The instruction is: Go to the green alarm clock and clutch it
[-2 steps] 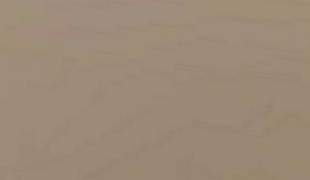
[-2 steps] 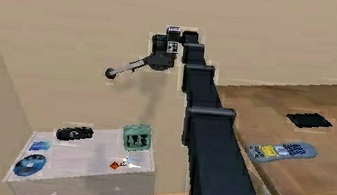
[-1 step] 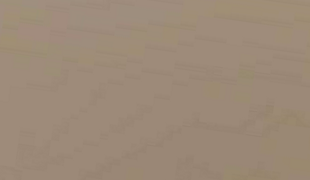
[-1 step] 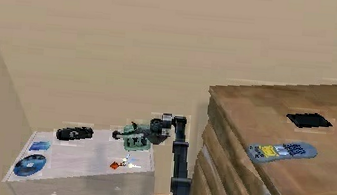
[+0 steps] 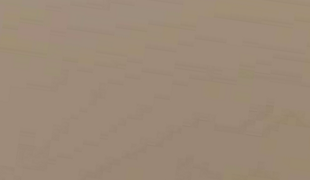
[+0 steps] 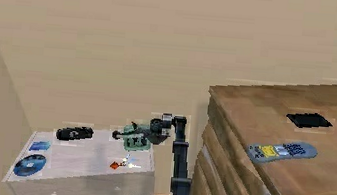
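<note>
In the arm side view a small green object [image 6: 133, 139], which may be the alarm clock, sits at the right part of a low white cabinet top [image 6: 92, 155]. The dark arm [image 6: 179, 172] rises from the bottom edge, and the gripper [image 6: 125, 134] reaches left at the green object. Whether the green object rests on the cabinet or hangs in the fingers cannot be told, so I cannot tell whether the gripper holds anything.
On the white cabinet lie a dark object [image 6: 73, 133], a blue disc [image 6: 33, 162] and a small orange bit [image 6: 118, 164]. A wooden dresser [image 6: 242, 161] stands right of the arm with a black square [image 6: 305, 120] and a blue flat item [image 6: 283, 152]. A beige wall [image 5: 155, 78] faces the forward view.
</note>
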